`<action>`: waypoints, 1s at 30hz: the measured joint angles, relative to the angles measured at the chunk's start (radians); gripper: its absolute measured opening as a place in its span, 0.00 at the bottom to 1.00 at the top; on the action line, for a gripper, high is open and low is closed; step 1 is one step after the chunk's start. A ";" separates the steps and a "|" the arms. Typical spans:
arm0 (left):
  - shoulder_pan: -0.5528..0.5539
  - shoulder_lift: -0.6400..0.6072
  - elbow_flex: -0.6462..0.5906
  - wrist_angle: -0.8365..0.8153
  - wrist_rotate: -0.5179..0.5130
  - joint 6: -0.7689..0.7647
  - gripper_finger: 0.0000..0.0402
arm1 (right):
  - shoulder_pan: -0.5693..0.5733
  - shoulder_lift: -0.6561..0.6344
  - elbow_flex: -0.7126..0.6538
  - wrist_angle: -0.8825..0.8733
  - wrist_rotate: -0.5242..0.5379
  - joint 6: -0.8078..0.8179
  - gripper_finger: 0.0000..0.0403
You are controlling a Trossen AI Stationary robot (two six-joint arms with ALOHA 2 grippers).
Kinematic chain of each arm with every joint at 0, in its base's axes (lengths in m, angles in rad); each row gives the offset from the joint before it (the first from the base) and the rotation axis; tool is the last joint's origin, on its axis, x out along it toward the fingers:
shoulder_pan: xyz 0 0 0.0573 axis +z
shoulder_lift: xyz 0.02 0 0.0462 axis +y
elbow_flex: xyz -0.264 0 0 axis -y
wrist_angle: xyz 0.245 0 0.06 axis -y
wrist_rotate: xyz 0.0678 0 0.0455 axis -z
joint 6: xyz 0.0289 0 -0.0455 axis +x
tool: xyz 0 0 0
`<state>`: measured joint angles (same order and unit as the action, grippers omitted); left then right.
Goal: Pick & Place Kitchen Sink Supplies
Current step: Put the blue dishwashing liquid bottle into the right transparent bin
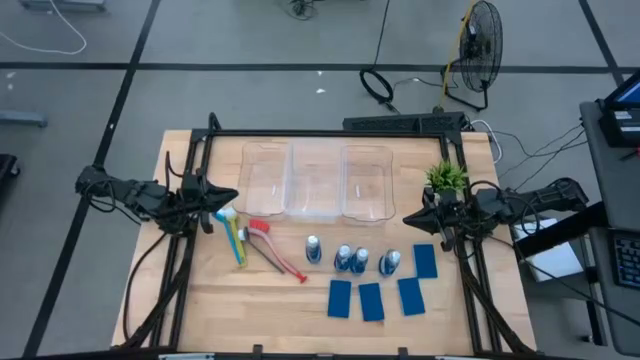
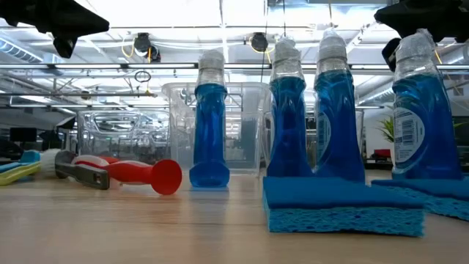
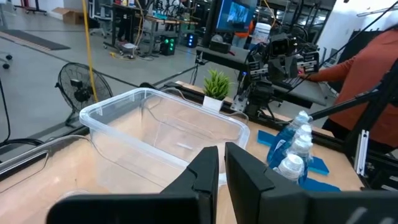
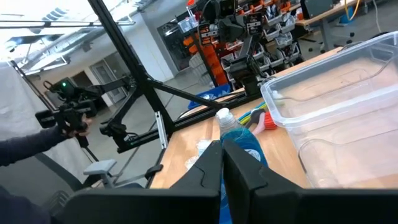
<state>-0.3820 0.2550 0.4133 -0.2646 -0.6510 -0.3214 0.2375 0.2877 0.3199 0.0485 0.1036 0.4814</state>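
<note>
While both arms are held above the bench (image 1: pixel 200 290), one at its left edge and one at its right, neither claw is gripping anything: the left gripper (image 1: pixel 232 197) is seen with its fingers (image 3: pixel 202 174) nearly together and empty, and the right gripper (image 1: pixel 407 217) with its fingers (image 4: pixel 208 167) pressed shut. Three clear bins (image 1: pixel 315 182) are set side by side along the far edge, and a potted plant (image 1: pixel 446 178) stands near the far right corner, just behind the right gripper. Four brushes lie close together toward the left edge, near the left gripper: a light blue brush (image 1: pixel 226 214), a yellow brush, a dark grey brush and a red brush (image 1: pixel 277 250), the red handle angled toward the near edge. Four bottles (image 1: pixel 350 259) are stood upright in a row near the middle of the bench, the two middle ones touching or nearly so. Four sponges (image 1: pixel 372 300) are laid flat toward the near right, three in a loose row nearer the front edge and one beside the rightmost bottle. Beyond the bench, a person's sleeve (image 3: pixel 367 68) is visible in the left wrist view.
</note>
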 joint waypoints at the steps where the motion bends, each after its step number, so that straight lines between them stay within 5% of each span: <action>1: 0.000 0.000 0.000 0.000 -0.001 0.000 0.08 | 0.000 0.000 0.000 0.000 0.000 0.000 0.00; 14: 0.000 0.000 0.000 0.007 -0.052 0.001 0.08 | 0.000 0.022 0.008 -0.010 0.000 0.004 0.00; 30: 0.000 0.000 0.000 0.006 -0.057 -0.028 0.08 | 0.000 0.318 0.311 -0.354 -0.102 0.027 0.00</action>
<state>-0.3820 0.2550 0.4133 -0.2584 -0.7078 -0.3490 0.2375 0.6056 0.6307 -0.3057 0.0015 0.5081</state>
